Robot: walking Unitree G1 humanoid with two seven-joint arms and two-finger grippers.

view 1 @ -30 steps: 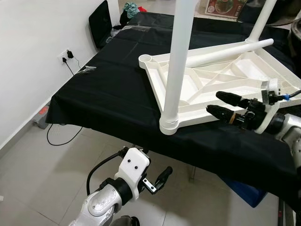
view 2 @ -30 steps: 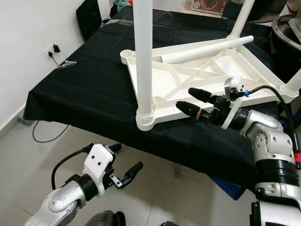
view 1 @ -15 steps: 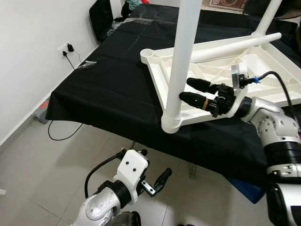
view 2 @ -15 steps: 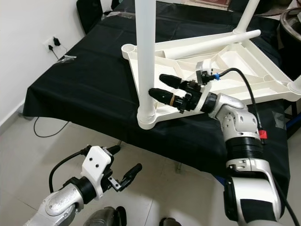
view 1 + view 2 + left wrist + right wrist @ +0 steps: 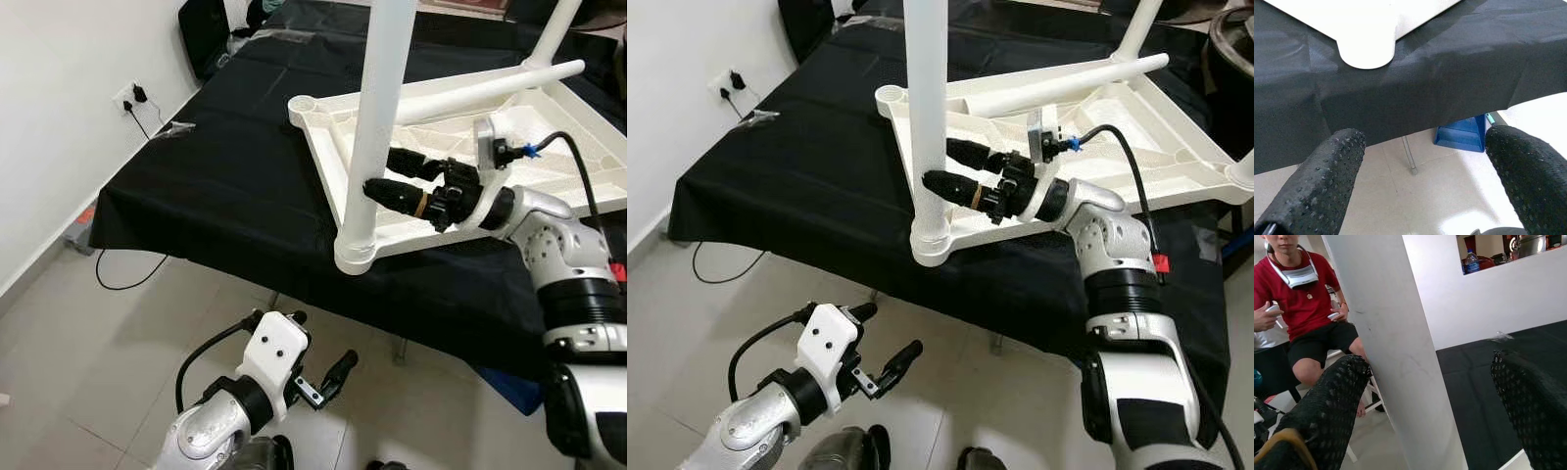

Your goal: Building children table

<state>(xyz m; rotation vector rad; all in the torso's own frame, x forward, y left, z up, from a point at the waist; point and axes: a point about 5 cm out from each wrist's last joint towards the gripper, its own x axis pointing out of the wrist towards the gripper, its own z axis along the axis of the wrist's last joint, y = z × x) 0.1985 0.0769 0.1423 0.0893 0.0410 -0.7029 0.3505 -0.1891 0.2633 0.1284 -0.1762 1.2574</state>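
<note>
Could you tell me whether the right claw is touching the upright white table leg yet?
Cannot tell. In the right wrist view the table leg stands between the open claw's fingers, overlapping one, with no plain contact or gap; in the right eye view the right claw reaches it.

Right gripper (image 5: pixel 388 173) reaches forward, fingers spread; left gripper (image 5: pixel 312 375) hangs low.

No words, numbers, brand marks or signs are legible anywhere in these views: neither on the white table parts, the black-draped counter, the robot's arms, nor the background items, which are too small and blurred.
</note>
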